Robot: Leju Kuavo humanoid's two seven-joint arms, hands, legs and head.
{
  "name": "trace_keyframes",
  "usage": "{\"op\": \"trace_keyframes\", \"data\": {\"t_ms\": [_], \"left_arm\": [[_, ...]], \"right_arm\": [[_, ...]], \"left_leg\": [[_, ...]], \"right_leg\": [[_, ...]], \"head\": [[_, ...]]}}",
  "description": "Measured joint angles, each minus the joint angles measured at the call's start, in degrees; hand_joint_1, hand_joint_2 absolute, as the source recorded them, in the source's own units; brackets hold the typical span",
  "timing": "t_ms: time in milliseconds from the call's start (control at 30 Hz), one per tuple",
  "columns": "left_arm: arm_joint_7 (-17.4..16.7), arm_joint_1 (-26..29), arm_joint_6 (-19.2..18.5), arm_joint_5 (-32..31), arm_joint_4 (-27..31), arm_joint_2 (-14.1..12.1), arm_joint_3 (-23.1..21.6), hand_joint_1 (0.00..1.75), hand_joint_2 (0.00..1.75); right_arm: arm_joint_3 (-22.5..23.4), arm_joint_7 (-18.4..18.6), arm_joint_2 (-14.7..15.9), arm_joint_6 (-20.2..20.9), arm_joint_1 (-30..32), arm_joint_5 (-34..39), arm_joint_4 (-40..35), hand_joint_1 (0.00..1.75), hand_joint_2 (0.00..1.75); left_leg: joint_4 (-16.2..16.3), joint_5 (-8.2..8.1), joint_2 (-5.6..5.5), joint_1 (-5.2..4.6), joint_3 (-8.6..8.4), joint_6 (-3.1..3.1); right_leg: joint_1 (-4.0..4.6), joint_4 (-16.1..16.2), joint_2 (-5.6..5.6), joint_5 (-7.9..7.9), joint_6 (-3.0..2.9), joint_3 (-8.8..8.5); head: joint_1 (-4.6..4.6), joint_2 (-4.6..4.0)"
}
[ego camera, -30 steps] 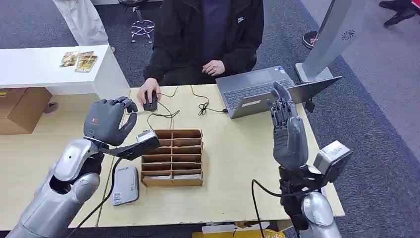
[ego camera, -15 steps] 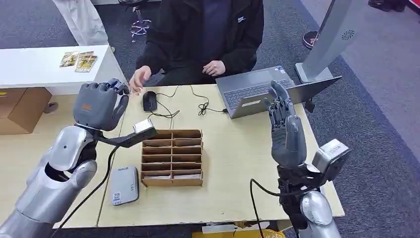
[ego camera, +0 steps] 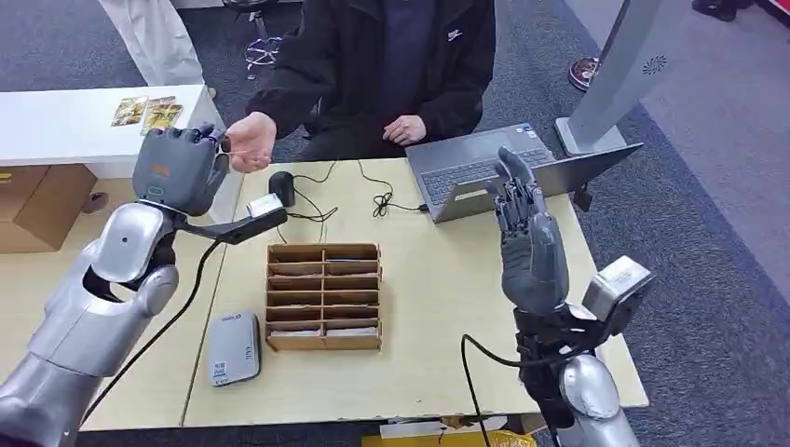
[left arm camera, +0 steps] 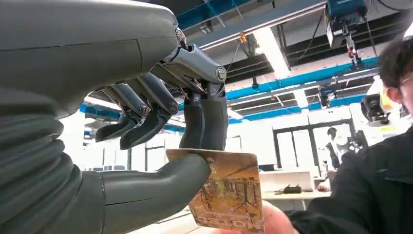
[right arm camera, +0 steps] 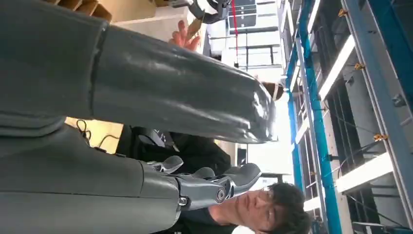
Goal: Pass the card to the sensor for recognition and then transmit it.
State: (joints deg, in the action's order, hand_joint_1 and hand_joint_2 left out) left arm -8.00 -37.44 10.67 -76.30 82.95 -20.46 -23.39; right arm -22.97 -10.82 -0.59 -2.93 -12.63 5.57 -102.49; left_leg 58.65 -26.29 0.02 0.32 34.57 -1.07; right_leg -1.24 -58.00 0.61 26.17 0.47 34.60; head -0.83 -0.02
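My left hand (ego camera: pixel 181 169) is raised at the table's far left edge, pinching a picture card (left arm camera: pixel 228 191) between thumb and fingers. A person's hand (ego camera: pixel 250 142) reaches in and touches the card's far end, seen edge-on as a thin line (ego camera: pixel 235 152). The grey sensor (ego camera: pixel 233 348) lies flat on the table near its front left. My right hand (ego camera: pixel 527 239) stands upright over the table's right side, fingers straight and apart, holding nothing.
A cardboard sorting box (ego camera: pixel 323 295) with several slots sits mid-table. Behind it are a mouse (ego camera: pixel 281 188), cables and an open laptop (ego camera: pixel 494 172). The person (ego camera: pixel 391 65) sits across the table. More cards (ego camera: pixel 147 113) lie on a white counter (ego camera: pixel 74 130) at left.
My left hand has risen and moved away from me with the card. The person's hand left the mouse and came up to meet the card. My right hand barely moved.
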Motion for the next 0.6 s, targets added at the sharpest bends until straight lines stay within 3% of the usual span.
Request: {"op": "trace_keyframes", "data": {"t_ms": [400, 433, 600], "left_arm": [[-0.5, -1.8, 0.1, -0.6, -3.7, 0.0, -0.5, 1.75, 1.75], [-0.5, -1.8, 0.1, -0.6, -3.8, 0.0, -0.6, 0.0, 1.75], [-1.0, -1.7, 1.5, -0.6, -3.9, 0.0, -0.7, 0.0, 1.75]], "right_arm": [[-0.4, 0.0, 0.4, 0.0, 0.0, 0.4, 0.0, 0.0, 0.0], [-0.5, 0.0, 0.5, 0.0, 0.0, 0.4, 0.0, 0.0, 0.0], [-0.6, 1.8, 0.9, 0.6, 0.3, 1.9, 0.0, 0.0, 0.0]], "left_leg": [[0.0, 0.0, 0.0, 0.0, 0.0, 0.0], [0.0, 0.0, 0.0, 0.0, 0.0, 0.0], [0.0, 0.0, 0.0, 0.0, 0.01, 0.0]], "right_leg": [[0.0, 0.0, 0.0, 0.0, 0.0, 0.0], [0.0, 0.0, 0.0, 0.0, 0.0, 0.0], [0.0, 0.0, -0.01, 0.0, 0.0, -0.01]], "head": [[0.0, 0.0], [0.0, 0.0], [0.0, 0.0]]}}
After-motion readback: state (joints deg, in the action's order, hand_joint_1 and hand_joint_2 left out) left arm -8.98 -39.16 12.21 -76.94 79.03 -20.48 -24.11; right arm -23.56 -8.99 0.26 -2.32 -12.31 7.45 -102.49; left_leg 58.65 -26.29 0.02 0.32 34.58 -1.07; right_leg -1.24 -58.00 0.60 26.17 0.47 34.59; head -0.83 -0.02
